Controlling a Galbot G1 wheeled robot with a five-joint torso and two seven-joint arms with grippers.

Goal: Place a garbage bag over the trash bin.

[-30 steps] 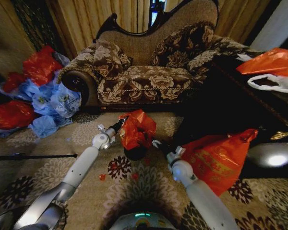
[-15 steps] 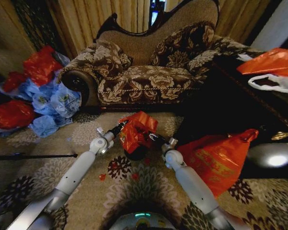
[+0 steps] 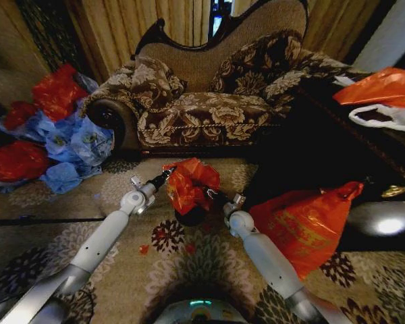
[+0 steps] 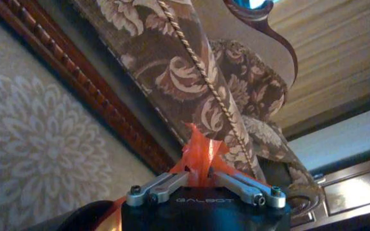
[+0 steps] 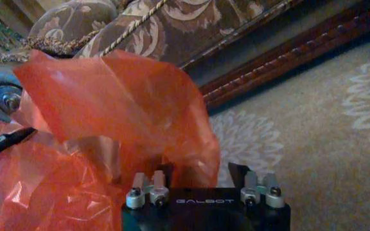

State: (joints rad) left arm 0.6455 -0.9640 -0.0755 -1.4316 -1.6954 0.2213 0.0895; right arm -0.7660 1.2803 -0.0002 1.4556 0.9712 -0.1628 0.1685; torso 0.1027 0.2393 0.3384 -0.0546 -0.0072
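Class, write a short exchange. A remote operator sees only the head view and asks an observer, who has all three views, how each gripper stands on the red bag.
Operator: I see the garbage bag bunched above the trash bin. Does the left arm grip it?
Observer: Yes. In the left wrist view, the left gripper is closed on a narrow fold of it.
Operator: And the right?
Observer: In the right wrist view, the right gripper has its jaws wide apart. The film bunches against one of its fingers.

Patterned carpet point(image 3: 209, 260) under trash bin point(image 3: 190, 216), sofa point(image 3: 209, 111), piled bags point(image 3: 47, 142).
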